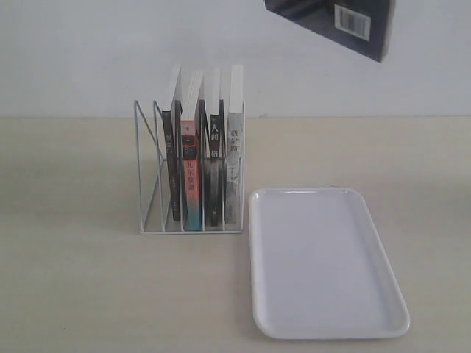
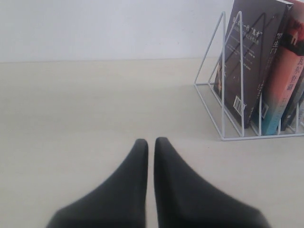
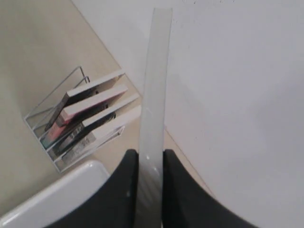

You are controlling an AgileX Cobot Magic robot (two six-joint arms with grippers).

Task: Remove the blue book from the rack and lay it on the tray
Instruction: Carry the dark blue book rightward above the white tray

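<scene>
Showing the right arm high above the table [image 1: 73, 279]: its wrist camera looks down on the rack [image 1: 137, 169] and on a corner of the tray [image 1: 324, 272]. The arm itself lies outside the exterior view. We see the right gripper [image 3: 150, 153] clamped on the blue book [image 1: 331, 26], one dark finger pressed to each cover.

From the wrist, the blue book appears edge-on. Its pale page edge starts between the fingers and runs straight out ahead of them as a narrow strip. We note that the book lies in the plane between the two fingers.

In the exterior view the blue book hangs in the air at the far right, out of the rack and well above the tray's far end, touching neither. Its navy back with the white barcode faces us. It is tilted, with the lower edge sloping down to the right and one corner lowest. Only this lower part is in frame, so we cannot read the long axis there.

The left gripper [image 2: 150, 141] sits low and level over the table, its fingers drawn almost together with nothing between them. It is well apart from the rack. Four other books [image 1: 199, 162] stand upright in the rack, and the tray lies flat just right of it, on the near side.
</scene>
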